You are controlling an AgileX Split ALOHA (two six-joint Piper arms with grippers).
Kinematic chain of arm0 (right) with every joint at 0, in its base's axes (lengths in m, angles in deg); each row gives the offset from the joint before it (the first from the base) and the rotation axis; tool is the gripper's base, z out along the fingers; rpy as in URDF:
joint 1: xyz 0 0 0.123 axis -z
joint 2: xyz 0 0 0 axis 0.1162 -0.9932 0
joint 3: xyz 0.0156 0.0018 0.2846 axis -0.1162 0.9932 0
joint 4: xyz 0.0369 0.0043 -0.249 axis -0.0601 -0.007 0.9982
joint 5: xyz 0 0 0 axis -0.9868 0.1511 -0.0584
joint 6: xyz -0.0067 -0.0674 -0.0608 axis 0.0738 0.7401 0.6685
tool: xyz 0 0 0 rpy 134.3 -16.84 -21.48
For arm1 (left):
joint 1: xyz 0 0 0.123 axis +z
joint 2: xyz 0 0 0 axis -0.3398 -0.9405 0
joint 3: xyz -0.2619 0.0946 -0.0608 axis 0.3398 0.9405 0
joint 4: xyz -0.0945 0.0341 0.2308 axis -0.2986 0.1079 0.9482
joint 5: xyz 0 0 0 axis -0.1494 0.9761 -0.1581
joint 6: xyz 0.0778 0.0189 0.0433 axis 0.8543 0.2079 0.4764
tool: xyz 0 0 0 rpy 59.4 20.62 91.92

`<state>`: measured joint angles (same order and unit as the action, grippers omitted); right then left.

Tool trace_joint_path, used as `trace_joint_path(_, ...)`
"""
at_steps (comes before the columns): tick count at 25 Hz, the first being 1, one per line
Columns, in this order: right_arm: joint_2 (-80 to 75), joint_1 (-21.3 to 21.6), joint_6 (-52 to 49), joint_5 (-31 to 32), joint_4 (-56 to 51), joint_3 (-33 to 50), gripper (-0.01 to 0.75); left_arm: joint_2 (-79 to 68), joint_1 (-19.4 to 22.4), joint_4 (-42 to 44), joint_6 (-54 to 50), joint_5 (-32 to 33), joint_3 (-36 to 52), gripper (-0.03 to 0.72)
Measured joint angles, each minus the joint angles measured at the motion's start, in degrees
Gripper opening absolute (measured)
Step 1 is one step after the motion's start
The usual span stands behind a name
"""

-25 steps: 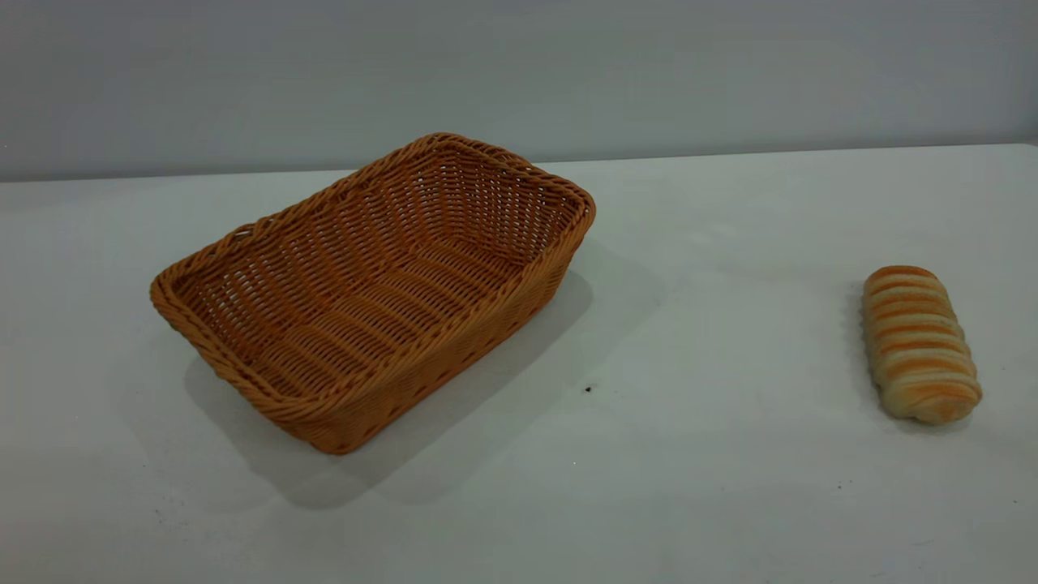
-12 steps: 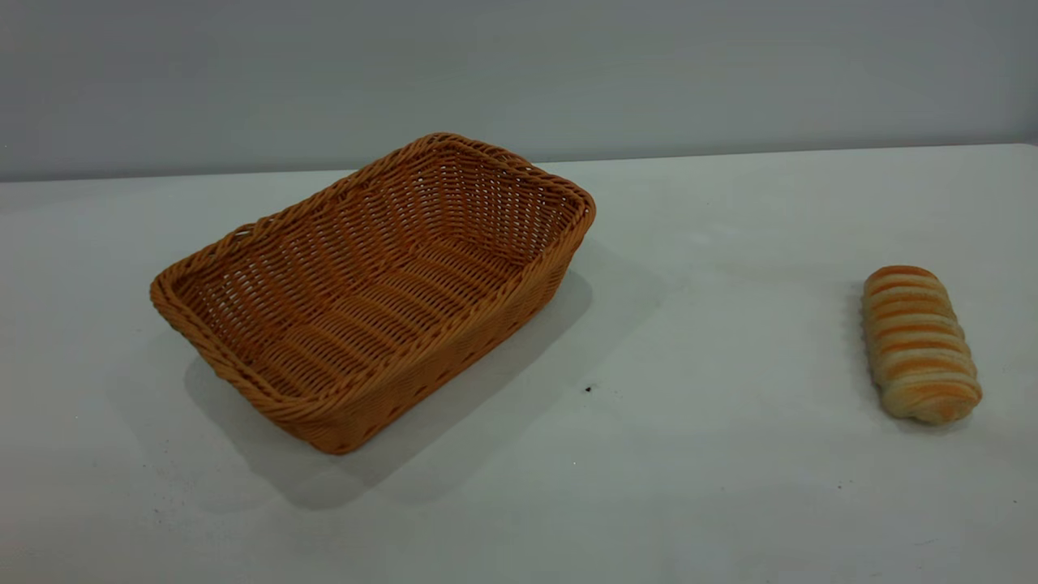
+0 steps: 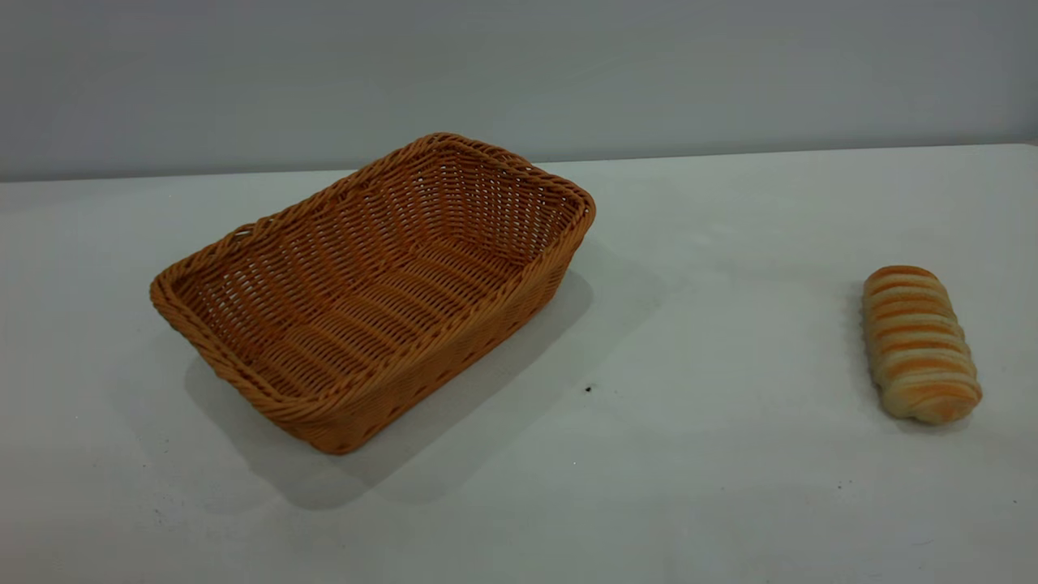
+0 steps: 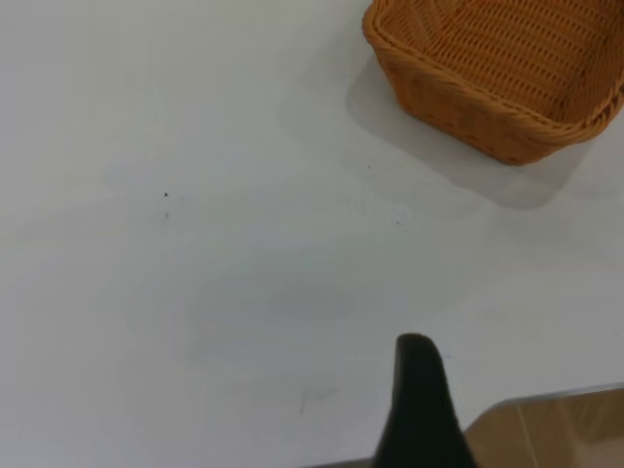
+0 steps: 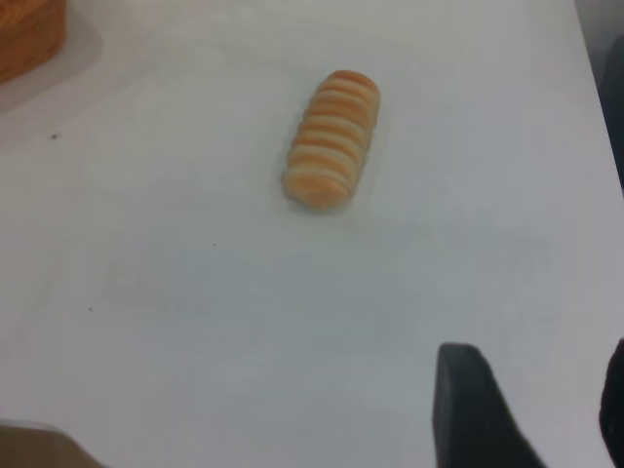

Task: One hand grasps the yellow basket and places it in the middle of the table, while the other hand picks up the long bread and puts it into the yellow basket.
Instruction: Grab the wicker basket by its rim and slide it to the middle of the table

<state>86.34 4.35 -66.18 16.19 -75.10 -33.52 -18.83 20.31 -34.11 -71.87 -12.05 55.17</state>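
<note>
**Tabletop stock: one basket, one roll, two grippers at the near edge**

Item 1. The yellow basket [image 3: 373, 292]: one. Rectangular woven wicker, orange-tan, braided rim, open side up, nothing in it. It stands on the table [image 3: 697, 454], left of centre in the exterior view. Its long axis runs on a diagonal, from the near-left corner up to the far-right corner. The left wrist view shows one end of it [image 4: 507, 83], well apart from that arm's finger.

Item 2. The long bread [image 3: 919, 343]: one. Oblong roll with crosswise stripes of cream and golden-orange, lying flat on the table at the right, well apart from the basket. Its long axis runs near to far, leaning a little, with the near end further right than the far end. The right wrist view shows it whole [image 5: 332, 137], with nothing touching it.

Item 3. The left gripper [image 4: 421, 409]: one dark finger shows, low over bare table by the table's edge; its jaws are spread.

Item 4. The right gripper [image 5: 551, 414]: two dark fingers show with a wide gap between them, jaws spread and holding nothing, over bare table near its edge, apart from the bread.

Neither arm appears in the exterior view.
</note>
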Motion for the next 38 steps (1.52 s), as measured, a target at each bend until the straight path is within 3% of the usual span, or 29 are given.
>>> trace_joint_path(7, 0.0, 0.0, 0.0, 0.0, 0.0, 0.0, 0.362, 0.0, -0.07, -0.07, 0.0, 0.0, 0.0, 0.583)
trace_joint_path(13, 0.0, 0.0, -0.06, 0.0, 0.0, 0.0, 0.36, 0.0, -3.84, -2.22, 0.0, 0.0, 0.0, 0.583)
trace_joint_path(21, 0.0, -5.34, 0.0, 0.0, 0.0, 0.0, 0.361, 0.0, -5.28, -2.27, -0.73, 0.0, 0.0, 0.583)
trace_joint_path(30, -0.96, -5.78, -6.29, -1.5, 3.12, -0.66, 0.361, -5.12, -5.3, 3.91, -8.26, -0.84, -0.2, 0.566)
trace_joint_path(38, -21.0, -5.78, -8.99, -7.53, 7.13, -5.51, 0.361, -19.97, -5.3, 8.33, -9.11, -15.2, -0.69, 0.47)
